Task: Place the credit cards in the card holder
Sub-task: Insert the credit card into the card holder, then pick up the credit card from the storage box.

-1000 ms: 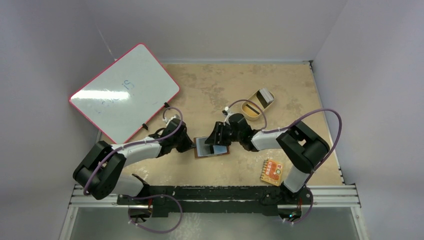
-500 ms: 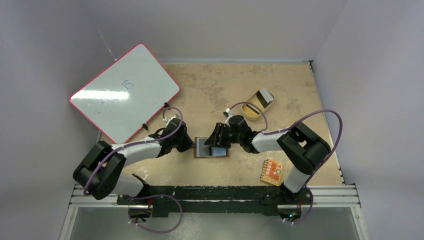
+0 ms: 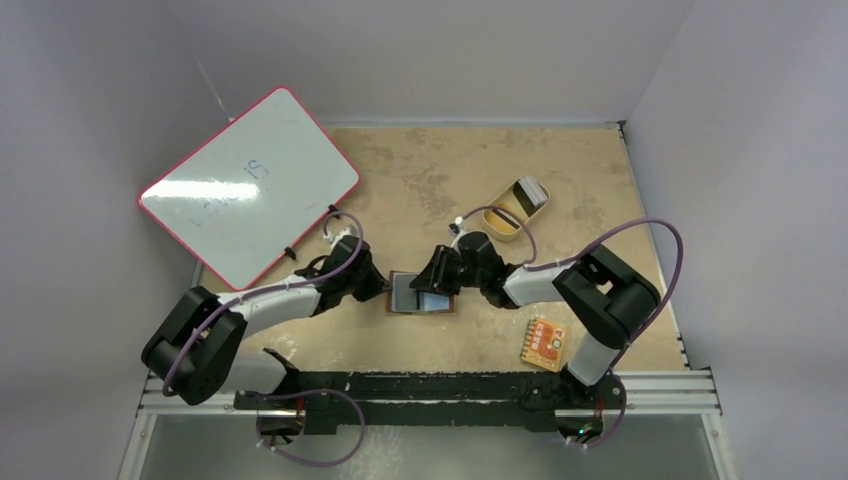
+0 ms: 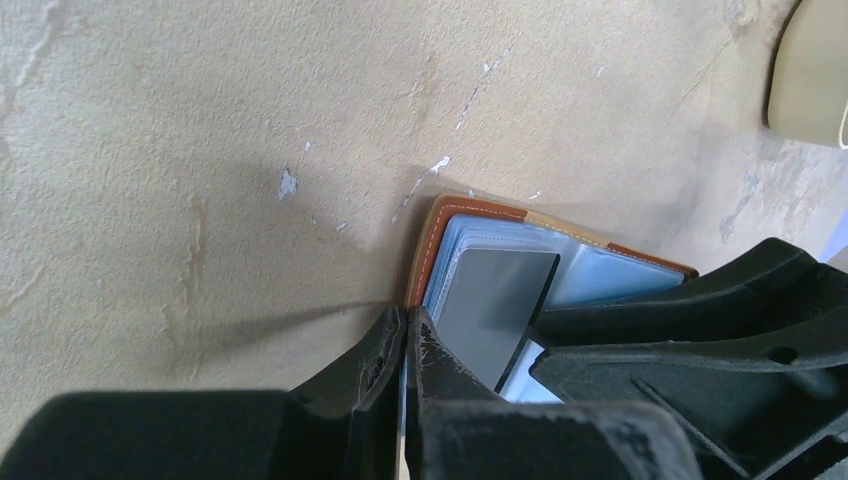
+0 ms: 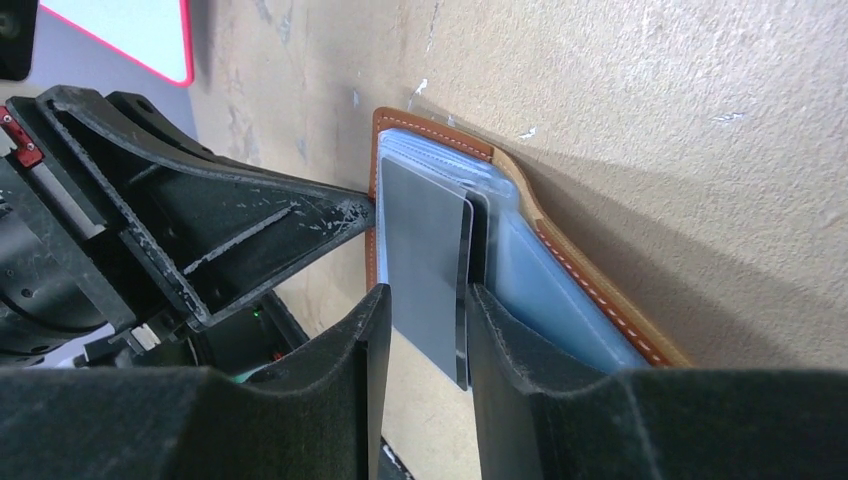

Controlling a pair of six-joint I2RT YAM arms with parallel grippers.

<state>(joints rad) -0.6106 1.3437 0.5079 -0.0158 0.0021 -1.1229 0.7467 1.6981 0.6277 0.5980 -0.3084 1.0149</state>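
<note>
Credit card [image 5: 425, 240] at the open card holder [image 3: 400, 300], centre of frame

Card holder: lies open and flat on the table [image 3: 420, 170], just below the middle of the overhead view. The brown stitched border and the bluish clear pockets face up.

Credit card: a dark grey rectangle standing between the fingers of the right gripper [image 5: 425, 330]. In the right wrist view one finger is over its face and the other beside its right long edge; the tool is part open, not closed on the card. The far end of the card lies over the left half of the pockets. It appears to be part way into a pocket, though the clear plastic makes this hard to confirm.

Left gripper [image 4: 405, 335]: fingers pressed together with no gap between them. The tips touch the lower left edge of the brown border, at the bottom centre of the left wrist view. The two grippers face each other across the holder, close together.

Other items: a red-rimmed whiteboard [image 3: 250, 185] sits tilted at upper left. A tan oval dish [image 3: 500, 222] is to the upper right of the holder, well apart from it. An orange patterned packet [image 3: 545, 343] lies at lower right, near the right arm's base.
</note>
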